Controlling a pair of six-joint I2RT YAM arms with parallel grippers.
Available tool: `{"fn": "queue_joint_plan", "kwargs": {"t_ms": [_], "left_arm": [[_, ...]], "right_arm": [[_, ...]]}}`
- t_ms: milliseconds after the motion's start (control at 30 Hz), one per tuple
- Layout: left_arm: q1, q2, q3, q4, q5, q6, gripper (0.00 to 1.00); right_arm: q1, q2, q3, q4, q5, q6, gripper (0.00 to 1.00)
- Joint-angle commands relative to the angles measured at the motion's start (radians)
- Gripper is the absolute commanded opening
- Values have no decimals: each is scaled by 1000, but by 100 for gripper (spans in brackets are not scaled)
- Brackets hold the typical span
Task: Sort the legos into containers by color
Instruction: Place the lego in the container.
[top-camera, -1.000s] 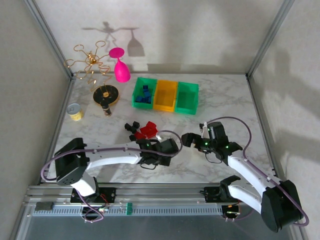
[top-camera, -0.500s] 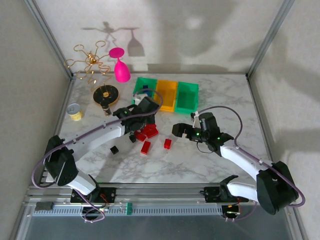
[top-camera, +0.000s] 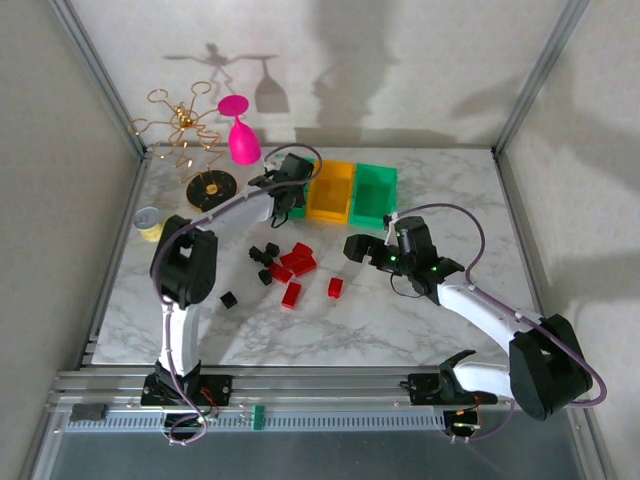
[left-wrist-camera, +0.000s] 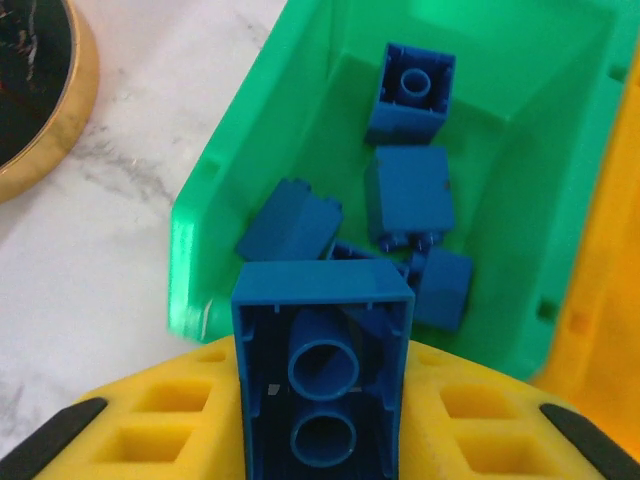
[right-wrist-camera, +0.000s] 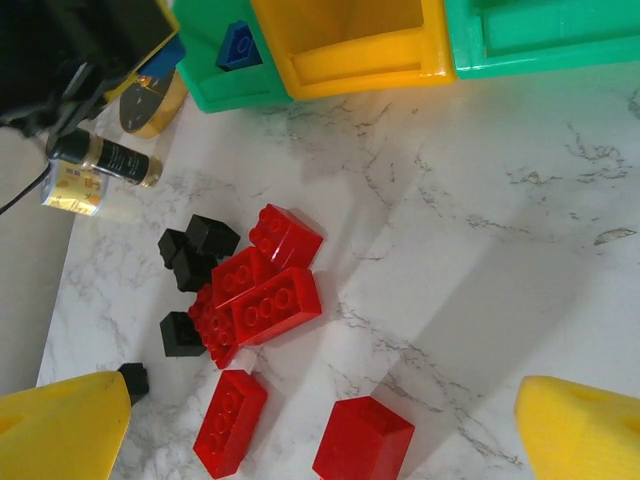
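Observation:
My left gripper (top-camera: 289, 172) hovers over the left green container (left-wrist-camera: 250, 150), shut on a blue lego (left-wrist-camera: 322, 370) held between its yellow pads (left-wrist-camera: 170, 420). Several blue legos (left-wrist-camera: 408, 190) lie inside that container. The yellow container (top-camera: 332, 190) and the right green container (top-camera: 373, 195) stand beside it. Red legos (top-camera: 295, 262) and black legos (top-camera: 264, 250) lie scattered on the marble in front. My right gripper (top-camera: 356, 250) hangs open above the loose red legos (right-wrist-camera: 265, 300), its fingers spread wide (right-wrist-camera: 60, 430).
A yellow tin can (top-camera: 149, 222) stands at the left. A gold-rimmed black disc (top-camera: 212, 188) with a small bottle (right-wrist-camera: 100, 158), a pink goblet (top-camera: 240, 135) and a gold wire stand (top-camera: 185, 125) sit at the back left. Metal frame posts bound the table.
My left arm has swung from the near middle of the table back to the left green container, carrying the blue lego. The right gripper has shifted a little left and back, staying open.

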Motion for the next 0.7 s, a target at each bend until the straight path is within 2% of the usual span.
{"fn": "queue_joint_plan", "kwargs": {"t_ms": [0, 167, 333, 500, 667], "left_arm": [[24, 53, 96, 8, 7, 23, 32], [39, 134, 178, 7, 26, 30, 33], [39, 163, 225, -18, 23, 42, 44], [36, 119, 203, -16, 70, 46, 49], [23, 17, 131, -21, 106, 40, 50]], "right_arm": [[4, -2, 17, 3, 29, 3, 99], [4, 1, 17, 1, 33, 2, 99], [3, -6, 19, -1, 36, -4, 99], [5, -4, 31, -12, 38, -11, 99], [4, -15, 36, -32, 49, -24, 99]]}}
